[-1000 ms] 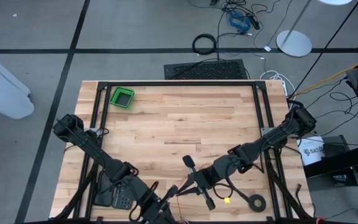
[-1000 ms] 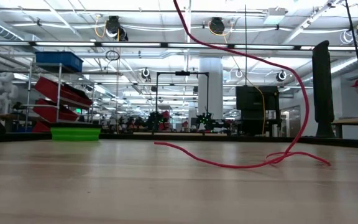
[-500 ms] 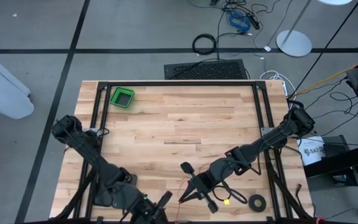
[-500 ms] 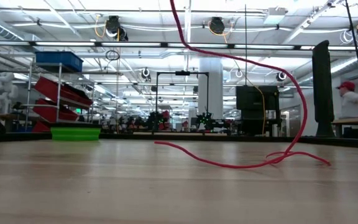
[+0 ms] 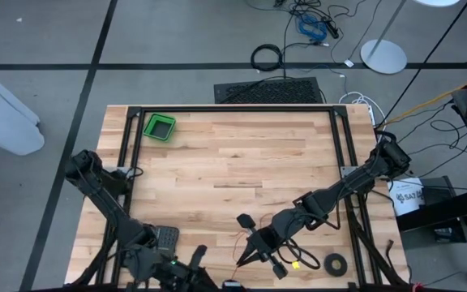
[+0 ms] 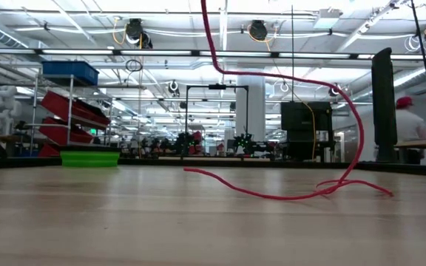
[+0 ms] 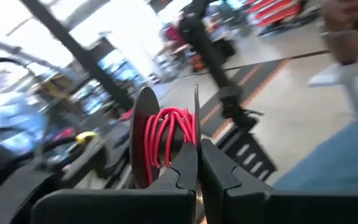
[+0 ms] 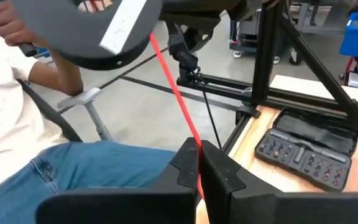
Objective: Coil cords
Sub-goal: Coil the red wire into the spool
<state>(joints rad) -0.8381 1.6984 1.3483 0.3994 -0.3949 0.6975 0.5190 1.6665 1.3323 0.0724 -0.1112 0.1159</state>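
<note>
Right tool point(image 8: 199, 163) clenched on the red cord point(image 8: 174, 93) at the worktop's point(image 5: 242, 154) near edge; left tool point(image 7: 197, 163) clenched on a spool point(image 7: 146, 144) (cord wound on it)

Up top, the overhead camera stares straight down on the whole wooden surface point(image 5: 242, 162) and both arms, with the green bin point(image 5: 159, 127) in the far left corner; down low, a second camera sits at surface height looking level across the boards into the room, catching that same bin point(image 6: 89, 157) and the red cord point(image 6: 287, 196). Each wrist camera peers close past its own hand, left hand point(image 7: 197, 163) and right hand point(image 8: 199, 165), out beyond the surface's near edge, the right one also taking in the surface's frame.
</note>
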